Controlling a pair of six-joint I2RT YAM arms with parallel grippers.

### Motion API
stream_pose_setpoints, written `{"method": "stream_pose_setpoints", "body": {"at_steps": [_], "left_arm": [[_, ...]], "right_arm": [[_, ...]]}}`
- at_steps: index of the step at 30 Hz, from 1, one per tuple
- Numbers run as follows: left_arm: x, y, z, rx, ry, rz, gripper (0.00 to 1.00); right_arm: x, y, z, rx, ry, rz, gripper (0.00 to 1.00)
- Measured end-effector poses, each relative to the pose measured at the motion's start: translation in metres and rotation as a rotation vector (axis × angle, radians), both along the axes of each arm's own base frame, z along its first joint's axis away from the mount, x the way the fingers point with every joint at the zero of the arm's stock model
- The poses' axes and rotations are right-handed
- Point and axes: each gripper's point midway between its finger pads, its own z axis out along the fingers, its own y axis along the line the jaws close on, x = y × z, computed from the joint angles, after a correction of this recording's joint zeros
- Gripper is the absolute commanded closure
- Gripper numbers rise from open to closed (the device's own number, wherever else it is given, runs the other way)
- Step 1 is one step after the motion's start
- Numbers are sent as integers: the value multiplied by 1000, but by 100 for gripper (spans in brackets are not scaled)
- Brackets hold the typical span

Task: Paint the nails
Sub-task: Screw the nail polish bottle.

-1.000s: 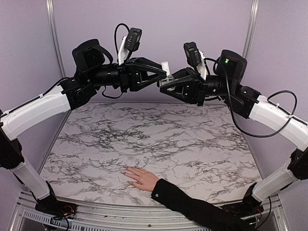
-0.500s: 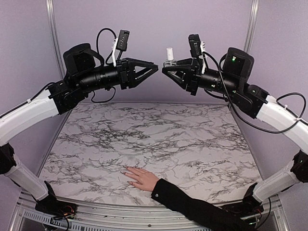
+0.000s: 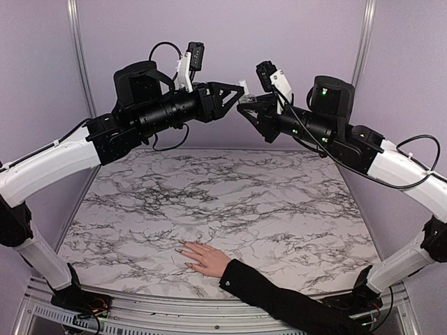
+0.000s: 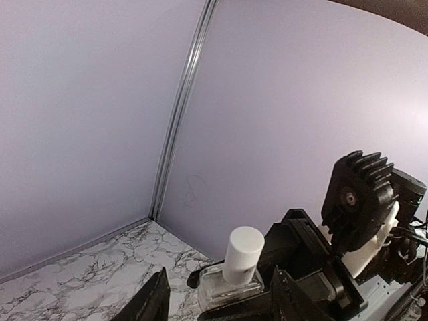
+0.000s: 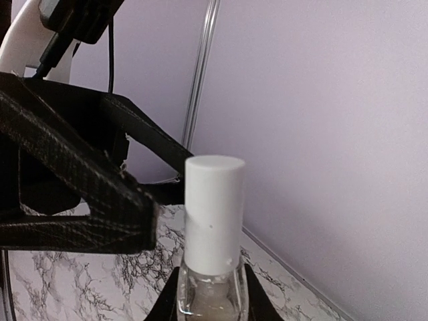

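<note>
A marbled tabletop sits within pale lilac walls.

My left gripper and right gripper are black, on arms banded white and black. The bottle is clear glass with a white cap. The table is white marble veined grey-black. At its 6 o'clock lie a pale hand and a black sleeve. The walls are lilac.

High rear view over the table; close wrist views, white-capped bottle in both.
</note>
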Motion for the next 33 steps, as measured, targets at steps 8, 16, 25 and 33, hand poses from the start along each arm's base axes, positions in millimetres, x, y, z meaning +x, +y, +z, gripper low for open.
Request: {"method": "stream_pose_setpoints", "body": {"at_steps": [8,16,25,33], "left_arm": [[13,-7,-6,-9,35,43,60],[14,-9,-5,-20,44,41,60],[15,-10,-5,-23,48,39,85],[9,-14,-6,-20,46,-6,100]], "right_arm": [[2,0,-2,-11,-7,-22,100],[3,3,-7,-26,-3,-24,100],[5,5,-13,-40,5,-22,100],[3,7,-14,-41,12,-7,100]]}}
